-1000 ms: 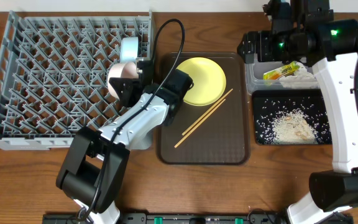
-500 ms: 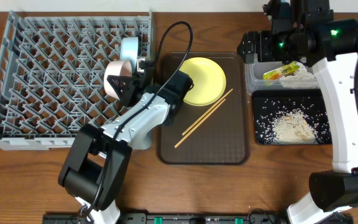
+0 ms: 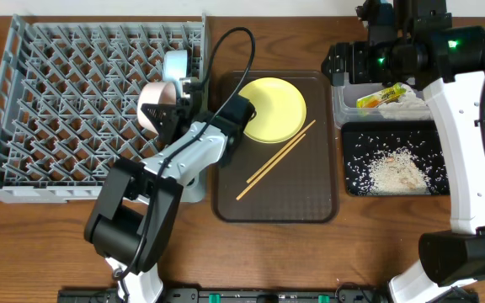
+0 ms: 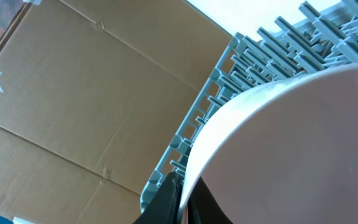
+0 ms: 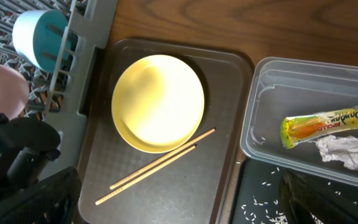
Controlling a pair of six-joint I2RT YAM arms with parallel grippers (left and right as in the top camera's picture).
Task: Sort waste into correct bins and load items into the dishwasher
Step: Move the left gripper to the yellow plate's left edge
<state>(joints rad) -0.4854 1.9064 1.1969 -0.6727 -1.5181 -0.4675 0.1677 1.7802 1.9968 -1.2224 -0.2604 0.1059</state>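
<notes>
Two bowls (image 3: pixel 160 104), one plate (image 3: pixel 274 108), two chopsticks (image 3: pixel 274 160), two bins (image 5: pixel 271 102).

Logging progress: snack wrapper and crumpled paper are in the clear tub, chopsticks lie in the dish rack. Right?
No. The snack wrapper and crumpled paper are in the clear tub, but the chopsticks lie on the brown tray; the right wrist view shows it.

1. Open pegs fill the grey rack's (image 3: pixel 66 109) left and middle; the light blue bowl (image 3: pixel 175 64) and pink bowl (image 3: pixel 154 106) crowd its right edge.
2. The left arm (image 3: pixel 202 150) overhangs the brown tray's (image 3: pixel 285 206) left rim beside the yellow plate (image 3: pixel 276 109).
3. Bare tray floor lies below the chopsticks (image 3: pixel 276 160).
</notes>
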